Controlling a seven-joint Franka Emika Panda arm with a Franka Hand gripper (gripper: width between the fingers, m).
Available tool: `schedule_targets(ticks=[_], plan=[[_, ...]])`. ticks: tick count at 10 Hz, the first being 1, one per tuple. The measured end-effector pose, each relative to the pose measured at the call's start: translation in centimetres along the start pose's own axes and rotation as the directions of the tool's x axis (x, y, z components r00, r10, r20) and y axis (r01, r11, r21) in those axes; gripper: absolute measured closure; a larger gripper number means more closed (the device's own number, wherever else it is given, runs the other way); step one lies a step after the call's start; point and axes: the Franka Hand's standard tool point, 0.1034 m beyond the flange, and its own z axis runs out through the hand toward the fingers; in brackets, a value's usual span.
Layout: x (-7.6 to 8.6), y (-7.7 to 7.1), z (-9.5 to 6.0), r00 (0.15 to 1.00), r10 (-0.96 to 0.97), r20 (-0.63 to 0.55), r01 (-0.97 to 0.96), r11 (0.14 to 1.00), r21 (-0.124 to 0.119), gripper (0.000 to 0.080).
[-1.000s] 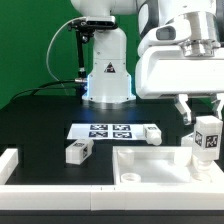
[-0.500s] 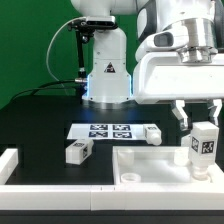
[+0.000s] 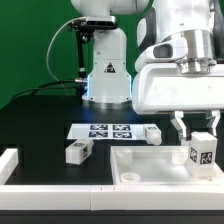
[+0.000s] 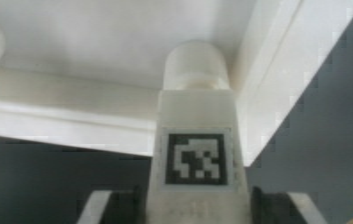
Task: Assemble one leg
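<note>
My gripper is shut on a white leg with a black-and-white tag, held upright over the right side of the large white tray-like panel. In the wrist view the leg stands between my fingers, its rounded tip pointing into the panel's corner. Two more legs lie on the table: one at the exterior view's left and one by the marker board.
The marker board lies flat behind the panel. A white rail stands at the exterior view's left front. The robot base rises at the back.
My gripper has lowered the held leg toward the panel and shifted slightly to the exterior view's left. The other legs have not moved.
</note>
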Motion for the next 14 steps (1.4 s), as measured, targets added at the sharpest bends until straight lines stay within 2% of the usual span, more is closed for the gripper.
schedule_targets(ticks=[3, 4, 5, 6, 7, 9, 11, 13, 14], plan=[[0.2, -0.1, 0.1, 0.999, 0.004, -0.041, -0.004, 1.000, -0.003, 0.0515], [0.2, -0.1, 0.2, 0.999, 0.002, -0.041, -0.003, 1.000, -0.003, 0.0421], [0.2, -0.1, 0.2, 0.999, 0.002, -0.041, -0.002, 1.000, -0.003, 0.0421], [0.1, -0.1, 0.2, 1.000, 0.002, -0.026, -0.002, 1.000, -0.002, 0.0273], [0.1, -0.2, 0.3, 1.000, 0.002, 0.005, -0.002, 1.000, 0.001, 0.0176], [1.6, 0.0, 0.2, 0.994, 0.010, 0.107, -0.011, 1.000, 0.007, 0.0155], [2.5, 0.1, 0.5, 0.962, 0.020, 0.273, -0.024, 1.000, 0.014, 0.0151], [2.3, 0.6, 0.6, 0.912, 0.036, 0.408, -0.046, 0.999, 0.015, 0.0151], [2.0, 0.1, 1.2, 0.889, 0.069, 0.454, -0.083, 0.996, 0.012, 0.0151]])
